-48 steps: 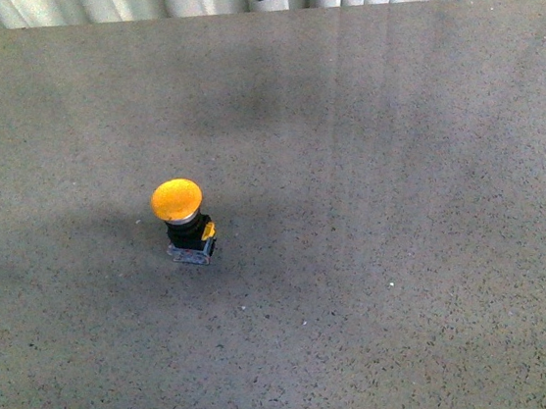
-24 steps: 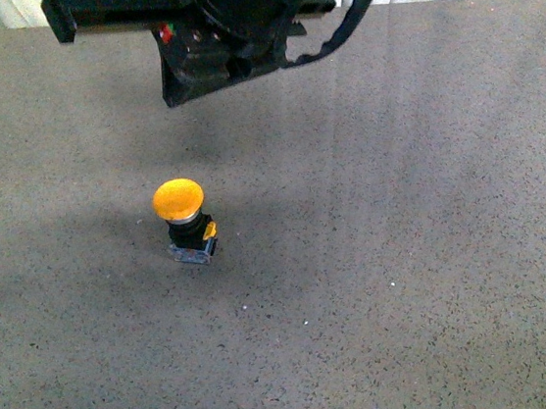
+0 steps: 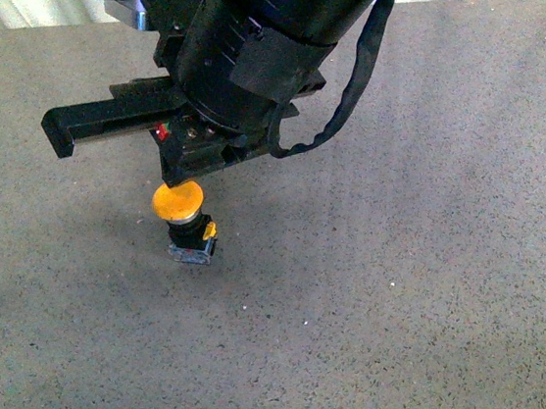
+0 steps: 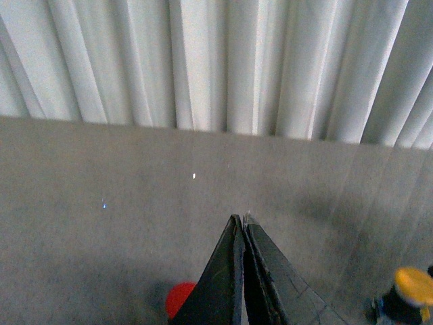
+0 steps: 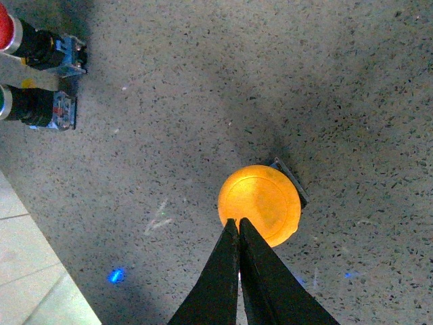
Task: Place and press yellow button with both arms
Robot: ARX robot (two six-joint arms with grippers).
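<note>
The right hand (image 5: pixel 238 220) is closed with nothing between its jaws. Two long matte black blades lie flat against each other and taper to a narrow point. In the right wrist view that point lies over the rim of the cap of the yellow button (image 5: pixel 260 204). Whether it touches the cap cannot be told.

The button stands upright on the tabletop (image 3: pixel 439 274), a grey slab with fine dark and pale speckles like terrazzo. In the front view its cap is a smooth orange-yellow dome on a silvery ring. Below that come a black neck and a small square black base with a yellow tab and a silvery bottom.

The right arm (image 3: pixel 255 49), bulky, black and partly cylindrical, hangs directly over the button, and its lower block covers the cap's far edge. A ribbed black cable (image 3: pixel 358 86) loops off the arm.

Well apart from the yellow button, a red-capped button (image 5: pixel 30 42) and a green-capped button (image 5: pixel 34 107) sit side by side. Each has a black neck and a bluish metal base. Past the tabletop's edge lies a pale tiled floor (image 5: pixel 27 271).

The left hand (image 4: pixel 242 218) is also closed and empty. Its black wedge-shaped jaws are pressed together and point toward a white pleated curtain (image 4: pixel 216 61). A round red shape (image 4: pixel 181 298) is half hidden behind one jaw, and what it is cannot be told.
</note>
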